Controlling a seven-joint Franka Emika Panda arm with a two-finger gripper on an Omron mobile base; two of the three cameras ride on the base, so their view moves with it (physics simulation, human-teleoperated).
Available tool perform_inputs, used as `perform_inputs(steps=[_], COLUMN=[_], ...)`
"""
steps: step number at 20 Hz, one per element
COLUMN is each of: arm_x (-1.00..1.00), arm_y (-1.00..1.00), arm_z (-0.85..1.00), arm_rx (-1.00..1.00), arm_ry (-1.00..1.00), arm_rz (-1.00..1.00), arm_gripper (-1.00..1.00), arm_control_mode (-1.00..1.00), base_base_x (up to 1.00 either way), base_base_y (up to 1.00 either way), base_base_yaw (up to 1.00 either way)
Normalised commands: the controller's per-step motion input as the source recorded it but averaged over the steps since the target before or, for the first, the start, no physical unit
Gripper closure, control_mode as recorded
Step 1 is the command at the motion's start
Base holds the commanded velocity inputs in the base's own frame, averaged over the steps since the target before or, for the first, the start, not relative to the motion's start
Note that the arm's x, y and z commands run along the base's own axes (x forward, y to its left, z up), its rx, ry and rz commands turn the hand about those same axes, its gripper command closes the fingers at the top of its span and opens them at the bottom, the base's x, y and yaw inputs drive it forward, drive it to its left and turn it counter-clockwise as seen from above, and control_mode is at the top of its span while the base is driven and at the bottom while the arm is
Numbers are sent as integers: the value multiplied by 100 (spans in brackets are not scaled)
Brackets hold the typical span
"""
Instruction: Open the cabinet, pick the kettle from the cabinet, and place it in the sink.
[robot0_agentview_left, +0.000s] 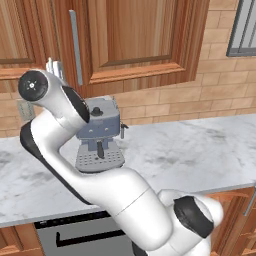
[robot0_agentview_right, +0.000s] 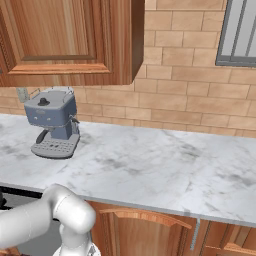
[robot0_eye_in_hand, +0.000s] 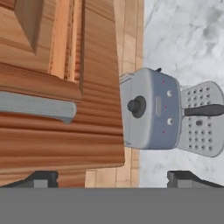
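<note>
base views: behind arm, share espresso machine (robot0_agentview_left: 100, 135) | hand view: close, seemingly rolled sideways

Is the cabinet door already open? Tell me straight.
No: in the left base view the cabinet door sits flush and shut, its silver handle untouched, above the espresso machine.

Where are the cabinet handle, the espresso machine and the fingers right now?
cabinet handle (robot0_agentview_left: 76, 47): left base view, middle of the vertical silver bar.
espresso machine (robot0_agentview_right: 50, 112): right base view, blue-grey front body.
fingers (robot0_eye_in_hand: 41, 179): hand view, left dark tip at the bottom.
</note>
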Motion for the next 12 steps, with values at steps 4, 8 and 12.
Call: perform_inputs(steps=[4,8,12], arm_x=[4,2,5], arm_y=[32,36,36], arm_z=[-11,-7,-3], arm_rx=[11,13,15], arm_ry=[-10,-11,-9], arm_rz=[-18,-17,-17], arm_gripper=[-100,-100,-100], arm_control_mode=[-100,-100,-100], base_base_x=[0,0,0], base_base_y=[0,0,0], base_base_yaw=[0,0,0])
